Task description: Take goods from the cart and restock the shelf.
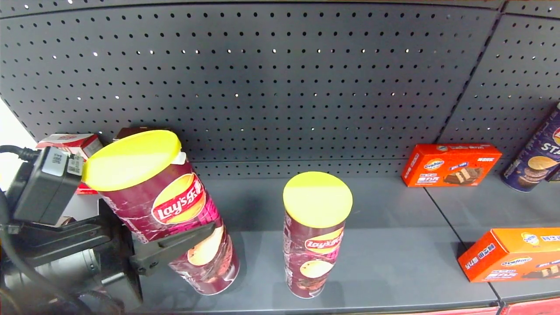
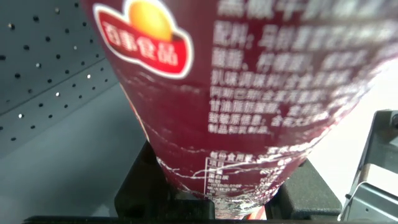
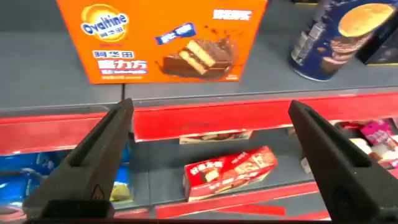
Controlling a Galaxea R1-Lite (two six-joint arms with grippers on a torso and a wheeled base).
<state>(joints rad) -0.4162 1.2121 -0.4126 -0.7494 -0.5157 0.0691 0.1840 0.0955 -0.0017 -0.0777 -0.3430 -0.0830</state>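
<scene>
My left gripper point(image 1: 175, 245) is shut on a maroon chip can point(image 1: 168, 210) with a yellow lid, held tilted at the left end of the grey shelf point(image 1: 393, 262), its base near the shelf board. In the left wrist view the same chip can point(image 2: 249, 106) presses between the gripper's black pads. A second maroon chip can point(image 1: 315, 236) with a yellow lid stands upright on the shelf, just right of the held one. My right gripper point(image 3: 211, 162) is open with nothing between its fingers, in front of the shelf's red front edge point(image 3: 211, 121), below an orange box point(image 3: 161, 40).
Orange boxes lie at the shelf's back right point(image 1: 450, 164) and front right point(image 1: 512, 253). A dark blue can point(image 1: 536, 157) stands at the far right. Red-and-white boxes point(image 1: 70, 144) sit behind the left gripper. A lower shelf holds a red packet point(image 3: 230, 171) and blue packs point(image 3: 25, 180).
</scene>
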